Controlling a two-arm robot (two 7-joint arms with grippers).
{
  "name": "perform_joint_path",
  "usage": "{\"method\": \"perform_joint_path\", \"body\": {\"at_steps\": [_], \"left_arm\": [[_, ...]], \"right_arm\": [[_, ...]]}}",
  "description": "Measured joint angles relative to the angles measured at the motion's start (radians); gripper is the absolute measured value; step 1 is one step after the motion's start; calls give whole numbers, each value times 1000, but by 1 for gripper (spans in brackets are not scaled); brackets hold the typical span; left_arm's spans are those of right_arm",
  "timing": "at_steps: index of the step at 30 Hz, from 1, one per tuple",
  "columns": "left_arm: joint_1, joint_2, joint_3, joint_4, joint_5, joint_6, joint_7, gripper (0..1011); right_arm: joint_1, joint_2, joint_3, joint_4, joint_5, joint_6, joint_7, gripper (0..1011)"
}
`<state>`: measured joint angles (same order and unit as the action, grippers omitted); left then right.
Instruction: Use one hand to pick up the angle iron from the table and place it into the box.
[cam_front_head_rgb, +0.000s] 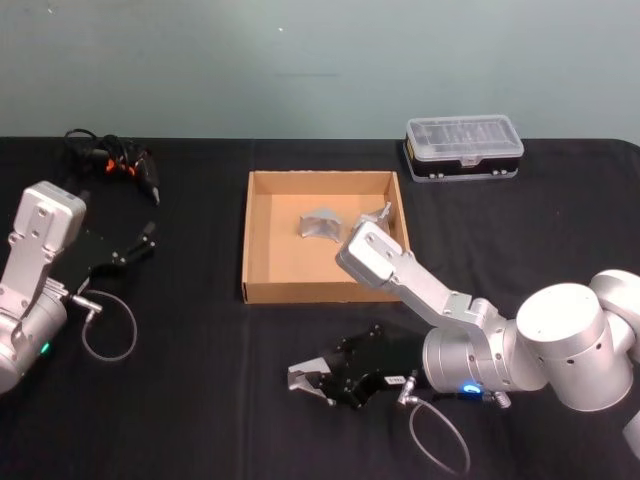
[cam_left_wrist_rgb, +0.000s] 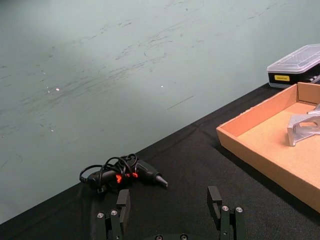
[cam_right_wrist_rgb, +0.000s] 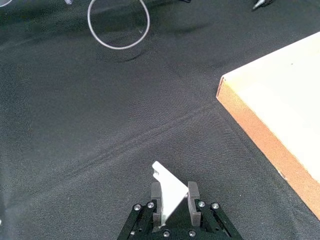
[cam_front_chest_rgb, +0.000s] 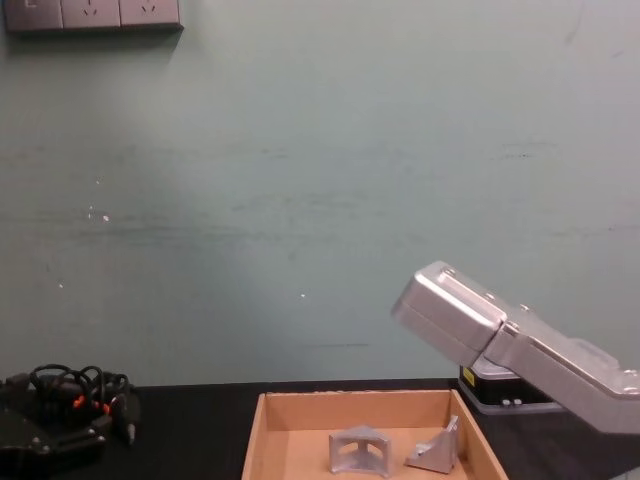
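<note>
Right tool (cam_right_wrist_rgb: 172, 200) is clamping a small angle iron (cam_right_wrist_rgb: 169, 192), pinching its flat plate between the two fingers (cam_right_wrist_rgb: 156, 199), with a pointed corner sticking out ahead. In the head view the same right tool (cam_front_head_rgb: 312, 381) is sitting low over the bench (cam_front_head_rgb: 180, 410), in front of the box (cam_front_head_rgb: 262, 290) and short of its near wall, so the held angle iron (cam_front_head_rgb: 303, 377) is looking not yet delivered. Two more angle irons are lying inside the box already: one (cam_front_head_rgb: 320, 225) mid-floor, another (cam_front_head_rgb: 378, 215) nearer the right wall.

Handling guess: the piece is looking like rigid metal, small and light for its size, smooth-faced, so likely to be slipping or twisting in a shallow pinch. Best hold is probably across one flat leg, close to the bend, not at the tip. Not fragile; a short drop should be fine.

Left tool (cam_left_wrist_rgb: 170, 212) is idling open near the bench's left side, gripping nothing, pointing toward a black corded tool (cam_left_wrist_rgb: 125, 172). A clear-lidded plastic case (cam_front_head_rgb: 464, 146) is sitting behind the box.
</note>
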<state>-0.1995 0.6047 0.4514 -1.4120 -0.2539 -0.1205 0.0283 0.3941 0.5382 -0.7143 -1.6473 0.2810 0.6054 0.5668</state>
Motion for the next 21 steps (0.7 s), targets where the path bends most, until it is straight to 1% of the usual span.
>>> {"method": "perform_joint_path", "body": {"at_steps": [9, 12, 16, 20, 21], "left_arm": [[0, 0, 0, 0, 0, 0, 0, 1012], [0, 0, 0, 0, 0, 0, 0, 1011], [0, 0, 0, 0, 0, 0, 0, 1011], [0, 0, 0, 0, 0, 0, 0, 1011], [0, 0, 0, 0, 0, 0, 0, 1011]], "right_arm": [[0, 0, 0, 0, 0, 0, 0, 308], [-7, 7, 13, -11, 1, -20, 0, 307], [-7, 12, 31, -26, 7, -31, 0, 308], [8, 11, 43, -30, 12, -36, 2, 308], [21, 5, 45, -25, 11, -38, 2, 307]]}}
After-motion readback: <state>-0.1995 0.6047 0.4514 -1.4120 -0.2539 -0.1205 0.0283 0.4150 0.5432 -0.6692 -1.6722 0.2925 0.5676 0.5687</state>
